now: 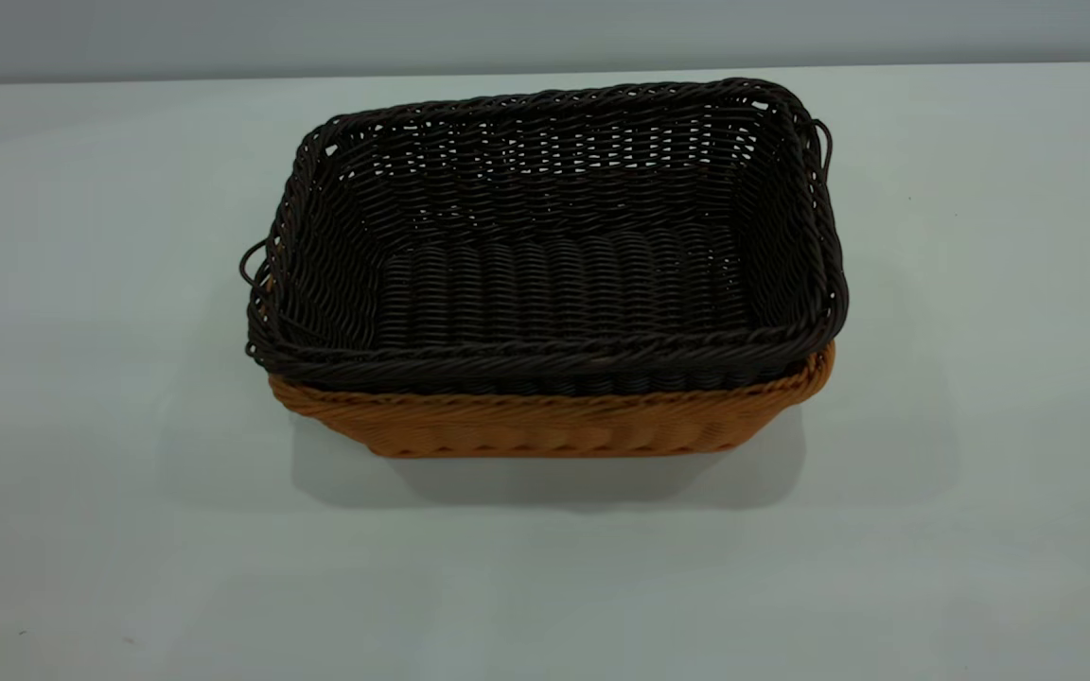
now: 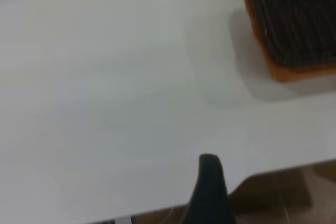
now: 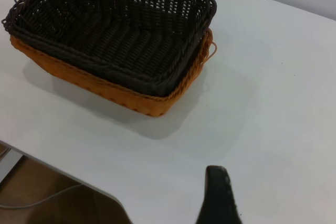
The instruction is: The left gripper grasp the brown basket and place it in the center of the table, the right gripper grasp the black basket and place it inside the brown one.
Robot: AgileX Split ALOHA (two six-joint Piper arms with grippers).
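The black basket (image 1: 545, 236) sits nested inside the brown basket (image 1: 545, 426) near the middle of the table (image 1: 81, 378). Only the brown basket's lower wall and rim edge show beneath it. Neither arm shows in the exterior view. In the left wrist view, a dark part of my left gripper (image 2: 210, 192) is above the table's edge, well away from the nested baskets (image 2: 294, 24). In the right wrist view, a dark part of my right gripper (image 3: 219, 198) is above the table, apart from the black basket (image 3: 115, 30) and the brown basket (image 3: 105, 90). Neither gripper holds anything.
The table's edge and the brown floor below it show in the left wrist view (image 2: 283, 192) and in the right wrist view (image 3: 47, 192). A cable lies on the floor (image 3: 31, 203). A pale wall runs behind the table (image 1: 545, 38).
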